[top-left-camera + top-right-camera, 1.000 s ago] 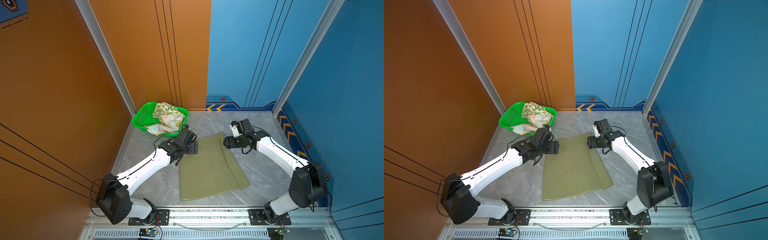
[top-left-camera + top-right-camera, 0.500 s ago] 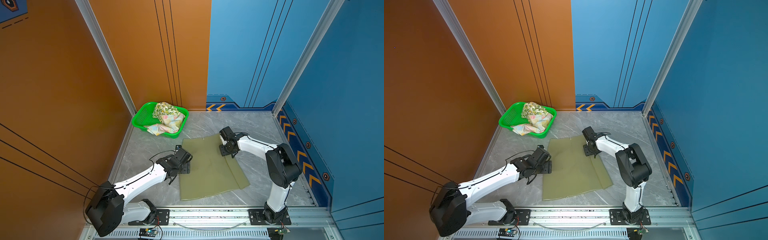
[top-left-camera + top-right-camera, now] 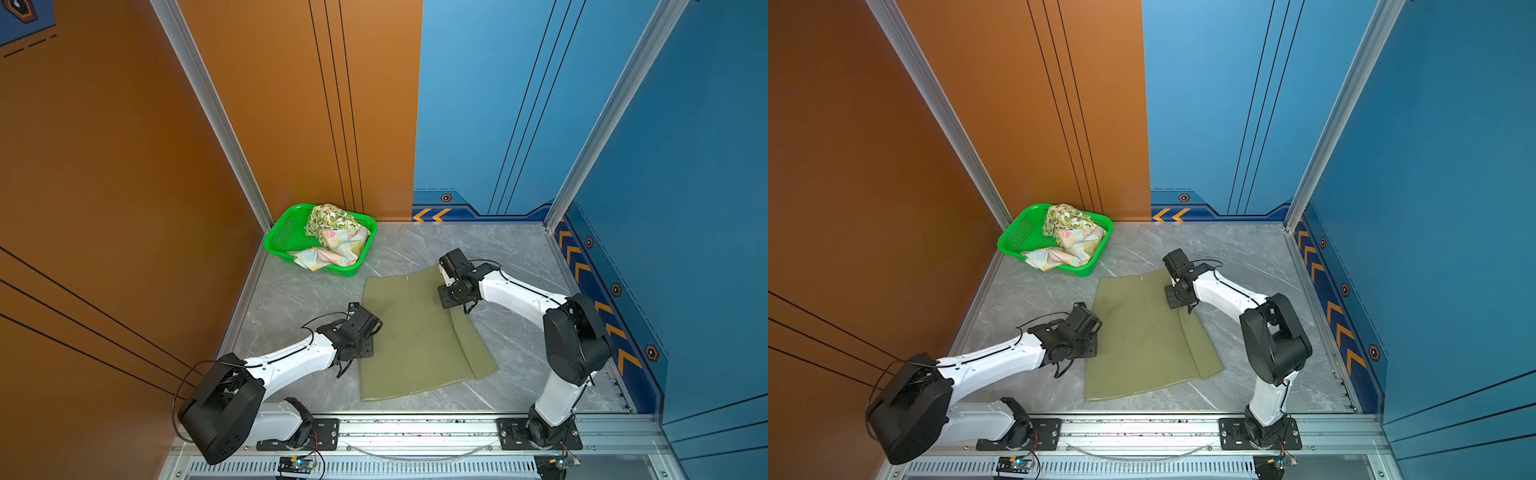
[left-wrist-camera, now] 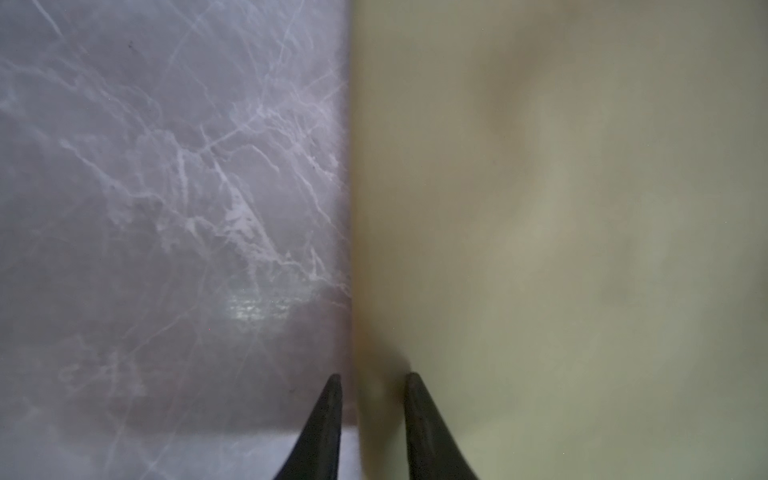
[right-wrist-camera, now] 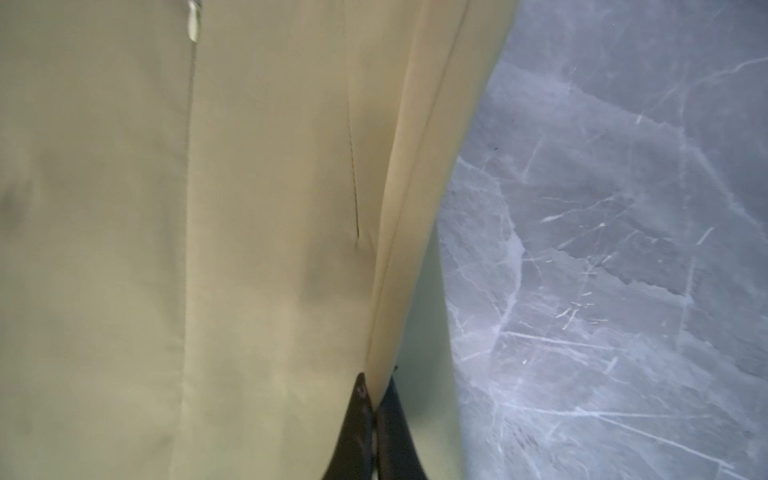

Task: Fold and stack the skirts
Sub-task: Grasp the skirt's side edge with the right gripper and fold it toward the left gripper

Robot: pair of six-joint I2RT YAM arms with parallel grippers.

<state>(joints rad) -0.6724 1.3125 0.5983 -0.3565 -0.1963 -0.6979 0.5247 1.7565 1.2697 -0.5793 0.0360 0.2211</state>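
A: Where is the skirt relative to the grippers?

B: The olive-green skirt [image 3: 415,340] lies spread flat on the grey marble tabletop [image 3: 415,245], between the two grippers. The left gripper [image 4: 372,390] is down at one side edge of it. One fingertip is over bare marble and the other over cloth. The jaws are a little apart, and the cloth between them is flat, not visibly pinched. The right gripper [image 5: 376,399] is at the opposite edge, its jaws closed together on a raised fold of the same skirt.

A: What do the top views add?

B: In both top views the wrists hide the fingers, so only the wrist cameras show the jaws. The top views alone show the whole skirt. Beyond the left gripper, by the far wall, they also show a bright green basket [image 3: 291,228]. It holds the lemon-print skirt [image 3: 328,218] and the pastel floral skirt [image 3: 340,245], well apart from both grippers.
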